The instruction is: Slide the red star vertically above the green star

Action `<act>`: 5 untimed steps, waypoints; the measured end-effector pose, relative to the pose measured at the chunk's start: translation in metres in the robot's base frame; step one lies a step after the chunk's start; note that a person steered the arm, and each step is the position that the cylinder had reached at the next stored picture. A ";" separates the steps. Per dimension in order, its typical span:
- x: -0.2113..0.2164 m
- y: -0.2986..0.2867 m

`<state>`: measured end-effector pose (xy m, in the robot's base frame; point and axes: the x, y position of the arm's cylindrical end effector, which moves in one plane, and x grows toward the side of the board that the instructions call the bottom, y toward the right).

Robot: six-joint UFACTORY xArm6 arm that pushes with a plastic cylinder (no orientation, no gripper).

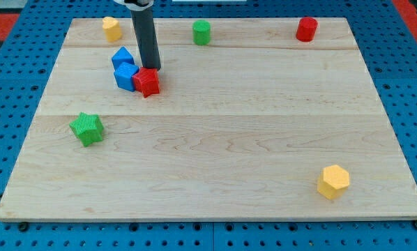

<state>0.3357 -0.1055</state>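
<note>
- No jaws on this arm, so nothing to open or close. It ends in a dark rod coming down from the top edge of the frame, and my tip [153,67] sits on the counter [215,160] in the upper left of the frame.
- My tip is touching or just shy of the top edge of the red star [147,81], on its upper right side; can't tell if contact is made.
- Red star is pressed against a blue block [125,76] on its left. A second blue block [123,58] sits just above that one, touching it. Both look like chunky angular shapes, exact form unclear.
- Green star [87,128] lies lower left of the red star, well apart, near the counter's left edge.
- Judgement: tip behind the star's upper right suits a shove down and to the left, toward the column of the green star. Red star is already higher in the frame than the green one, so mostly sideways travel is needed.
- Risk, as a guess: the blue blocks are in the way on the left and may get dragged along or turn the star.
- Outer bits, not involved: yellow block [111,28] top left, green cylinder [201,32] top middle, red cylinder [306,29] top right, yellow hexagon block [332,181] lower right.
</note>
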 end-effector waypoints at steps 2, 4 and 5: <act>0.000 0.000; 0.008 0.045; 0.035 0.040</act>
<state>0.3710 -0.0651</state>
